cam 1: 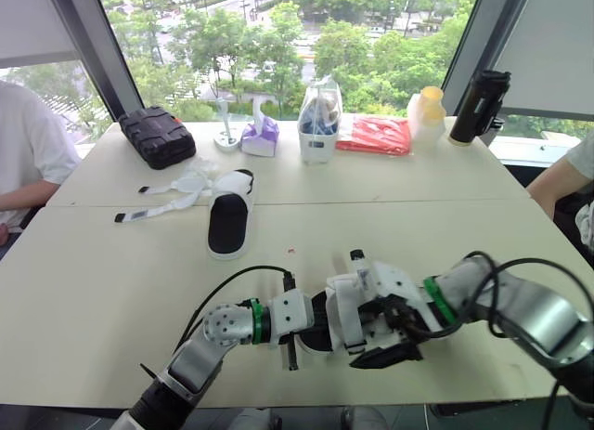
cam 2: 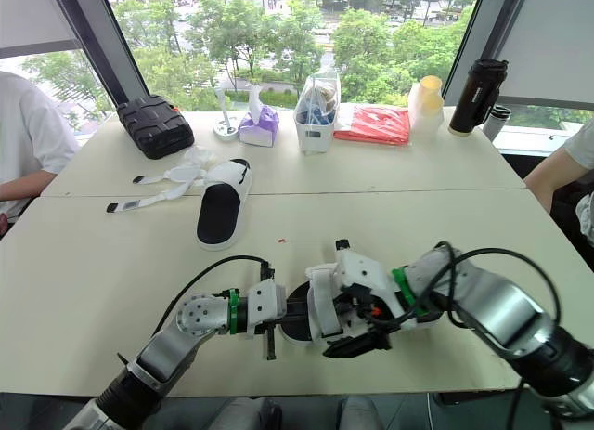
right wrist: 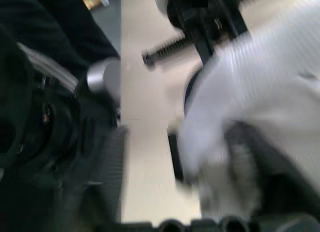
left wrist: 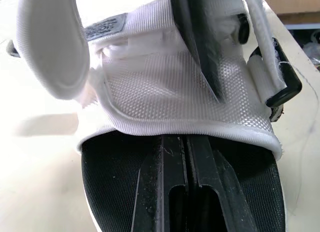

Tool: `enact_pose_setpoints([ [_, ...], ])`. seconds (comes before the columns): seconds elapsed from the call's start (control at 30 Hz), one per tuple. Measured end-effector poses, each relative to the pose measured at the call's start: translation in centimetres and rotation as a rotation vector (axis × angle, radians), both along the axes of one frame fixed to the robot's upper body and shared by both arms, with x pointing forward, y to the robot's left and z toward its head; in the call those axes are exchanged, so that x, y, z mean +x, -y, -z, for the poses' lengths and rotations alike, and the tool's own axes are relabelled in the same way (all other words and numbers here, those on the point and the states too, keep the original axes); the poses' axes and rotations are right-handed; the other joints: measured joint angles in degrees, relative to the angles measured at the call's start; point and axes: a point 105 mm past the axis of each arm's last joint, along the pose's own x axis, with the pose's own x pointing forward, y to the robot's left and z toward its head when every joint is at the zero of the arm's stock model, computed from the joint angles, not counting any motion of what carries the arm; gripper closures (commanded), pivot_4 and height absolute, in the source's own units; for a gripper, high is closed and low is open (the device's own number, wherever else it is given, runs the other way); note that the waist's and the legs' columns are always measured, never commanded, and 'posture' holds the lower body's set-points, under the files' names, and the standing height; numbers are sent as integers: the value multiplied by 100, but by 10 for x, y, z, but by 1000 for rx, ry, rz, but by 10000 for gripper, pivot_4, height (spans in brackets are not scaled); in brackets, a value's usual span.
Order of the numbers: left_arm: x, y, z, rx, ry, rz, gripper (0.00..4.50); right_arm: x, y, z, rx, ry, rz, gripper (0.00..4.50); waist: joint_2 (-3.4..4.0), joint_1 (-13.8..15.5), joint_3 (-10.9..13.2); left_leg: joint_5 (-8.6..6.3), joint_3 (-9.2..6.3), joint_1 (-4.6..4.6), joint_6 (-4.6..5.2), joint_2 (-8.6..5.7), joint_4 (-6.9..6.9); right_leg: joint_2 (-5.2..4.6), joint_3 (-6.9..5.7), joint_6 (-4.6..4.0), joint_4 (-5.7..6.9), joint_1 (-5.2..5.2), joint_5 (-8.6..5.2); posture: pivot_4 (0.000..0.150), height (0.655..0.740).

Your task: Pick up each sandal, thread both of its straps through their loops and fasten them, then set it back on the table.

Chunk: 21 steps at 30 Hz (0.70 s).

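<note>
A white caddy [cam 1: 318, 123] at the table's [cam 1: 111, 291] far edge is packed with blue and white items (too small to name). One sandal [cam 1: 345, 323] is found near the front edge between both grippers. The left gripper [left wrist: 186, 147] is laid on its black insole, jaws pressed together; the right gripper [cam 1: 388, 348] is about half open. The other sandal [cam 1: 229, 222] is seen mid-table, straps loose

Open table [cam 1: 102, 281] down the left and across mid-right, plenty of room. Upper left of centre, the far sandal [cam 1: 229, 221] and its splayed straps [cam 1: 172, 200] block; black case [cam 1: 158, 136], tissue box [cam 1: 261, 136], caddy [cam 1: 318, 123], red pouch [cam 1: 374, 134] and flask [cam 1: 479, 105] crowd the top edge.
</note>
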Motion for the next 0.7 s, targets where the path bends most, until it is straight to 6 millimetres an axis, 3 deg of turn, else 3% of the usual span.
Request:
enact_pose_setpoints([
  [0.3,1,0,1,-4,3,2,45000,-17,38,-39,-36,-46,119,1134,13,1,16,-3,4,-7,5,2,-3,-4,-2,5,-3,-7,-4,1500,7400],
  [0.47,1,0,1,-4,4,4,45000,-38,46,-30,31,-228,217,1134,16,-2,16,-4,10,-11,6,2,-3,-9,-1,5,-6,-10,-5,1500,7400],
  [0.57,1,0,1,-5,3,5,45000,-47,49,-14,63,-285,282,1134,6,2,21,-4,7,-11,5,3,-3,-9,-5,6,-8,-8,-6,1500,7400],
  [0.7,1,0,0,-3,3,7,45000,-46,38,7,128,-289,337,1134,14,-9,22,-5,14,-8,6,0,-4,-12,-2,9,-10,-7,-5,1500,7400],
])
